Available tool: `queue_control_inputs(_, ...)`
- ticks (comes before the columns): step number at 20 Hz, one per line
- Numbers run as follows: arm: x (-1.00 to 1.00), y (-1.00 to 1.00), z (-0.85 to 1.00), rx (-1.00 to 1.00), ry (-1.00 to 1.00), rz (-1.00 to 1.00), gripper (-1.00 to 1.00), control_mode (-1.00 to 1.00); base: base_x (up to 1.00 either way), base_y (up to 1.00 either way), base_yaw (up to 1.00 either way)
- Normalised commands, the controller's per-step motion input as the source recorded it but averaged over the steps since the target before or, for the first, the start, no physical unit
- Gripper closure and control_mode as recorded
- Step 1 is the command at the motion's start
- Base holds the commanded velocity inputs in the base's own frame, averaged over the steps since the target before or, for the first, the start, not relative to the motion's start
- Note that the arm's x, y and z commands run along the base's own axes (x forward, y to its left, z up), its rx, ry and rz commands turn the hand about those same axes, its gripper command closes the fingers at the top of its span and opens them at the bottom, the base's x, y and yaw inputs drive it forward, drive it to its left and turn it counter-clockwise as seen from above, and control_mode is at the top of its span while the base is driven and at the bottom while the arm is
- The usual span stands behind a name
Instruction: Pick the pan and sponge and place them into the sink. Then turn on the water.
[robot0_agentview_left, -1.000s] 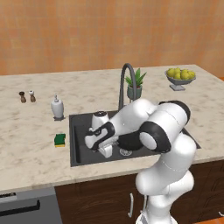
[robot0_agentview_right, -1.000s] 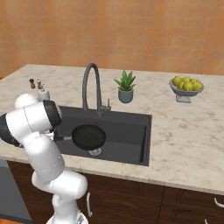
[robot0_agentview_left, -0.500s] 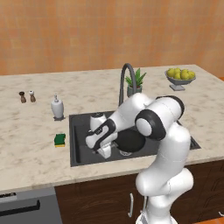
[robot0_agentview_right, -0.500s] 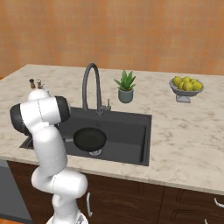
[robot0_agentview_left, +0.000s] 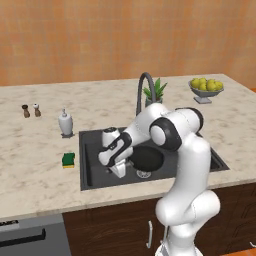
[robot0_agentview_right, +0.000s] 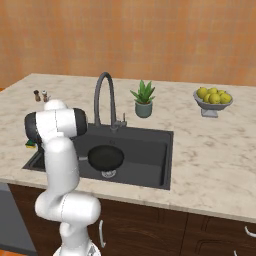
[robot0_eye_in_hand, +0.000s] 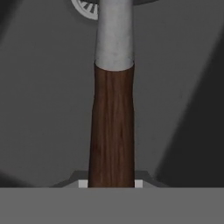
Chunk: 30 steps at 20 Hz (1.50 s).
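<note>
The jaws are being kept closed on the brown handle (robot0_eye_in_hand: 112, 127) of the pan (robot0_agentview_left: 147, 158), as is being shown in the hand view, where the handle is running straight up from between them toward the metal neck and the drain (robot0_eye_in_hand: 87, 8). The pan is being held low inside the sink (robot0_agentview_left: 92, 172), over the drain, with the gripper (robot0_agentview_left: 118, 169) down in the basin's left part. The sponge (robot0_agentview_left: 68, 160) is lying on the surface (robot0_agentview_left: 35, 165) just beside the sink's left rim, apart from the pan. The faucet (robot0_agentview_right: 104, 97) is arching over the basin's back edge. A soap bottle (robot0_agentview_left: 65, 123), two shakers (robot0_agentview_left: 31, 110), a plant (robot0_agentview_right: 143, 99) and a fruit bowl (robot0_agentview_right: 213, 99) are standing on the surface behind.
</note>
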Motion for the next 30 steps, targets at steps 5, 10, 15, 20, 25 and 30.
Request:
queue_control_inputs(5,0.24,-0.18,-0.46,0.04,-0.04,0.0,1.0,-1.0,0.0,0.0,0.0)
queue_control_inputs(10,0.06,-0.07,-0.44,0.01,-0.01,0.0,1.0,-1.0,0.0,0.0,0.0)
queue_control_inputs(15,0.14,0.0,-0.27,0.0,0.0,0.0,1.0,-1.0,0.0,0.0,0.0)
queue_control_inputs(20,0.23,0.09,-0.25,0.0,0.0,0.0,1.0,-1.0,0.0,0.0,0.0)
queue_control_inputs(25,0.15,0.07,-0.21,0.0,0.0,0.0,1.0,-1.0,0.0,0.0,0.0)
queue_control_inputs(30,0.02,0.02,-0.22,0.0,0.0,0.0,1.0,-1.0,0.0,0.0,0.0)
